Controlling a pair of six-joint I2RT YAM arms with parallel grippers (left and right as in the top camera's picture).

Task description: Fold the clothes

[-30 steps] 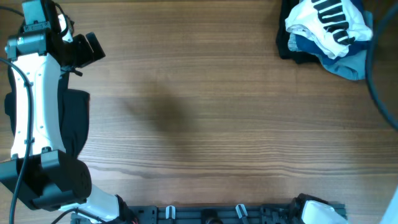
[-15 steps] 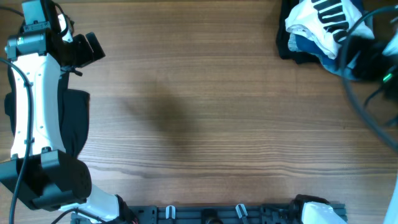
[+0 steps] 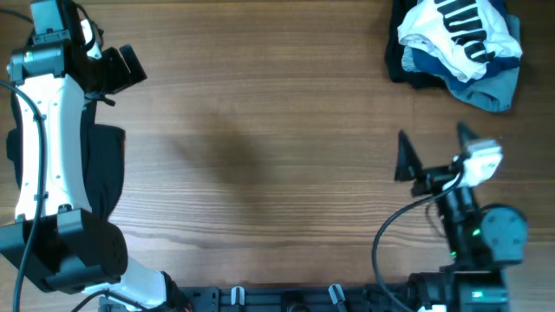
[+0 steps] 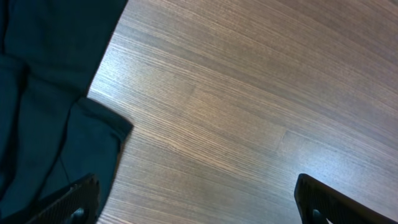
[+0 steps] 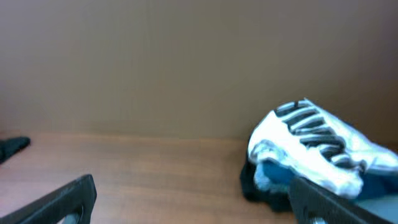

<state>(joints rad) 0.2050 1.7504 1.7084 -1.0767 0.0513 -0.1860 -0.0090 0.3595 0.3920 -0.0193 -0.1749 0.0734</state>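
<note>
Right claw (image 3: 432, 139) sits nearest the robot's base, over the near right part of the wooden table (image 3: 277, 130). It is released: its two dark fingers (image 3: 404, 158) are spread wide with only bare wood between them, and nothing is in its grip. Its own camera shows the same, with both fingertips low in the corners of the picture and well apart.

On the left side, a black cloth (image 3: 106, 169) lies flat at the table's edge, partly hidden under the white left arm (image 3: 43, 130). The left claw (image 4: 199, 208) is further out along that side. It too is released and empty, its fingertips wide apart over bare wood, with the edge of the black cloth just beside one finger.

Farthest away, in the far right corner, is the pile of clothes (image 3: 455, 43), well apart from both claws. The white shirt (image 3: 451, 30) with black stripes lies crumpled on top, over a blue garment (image 3: 486, 87). A dark garment (image 3: 401, 62) shows at the pile's left edge.
</note>
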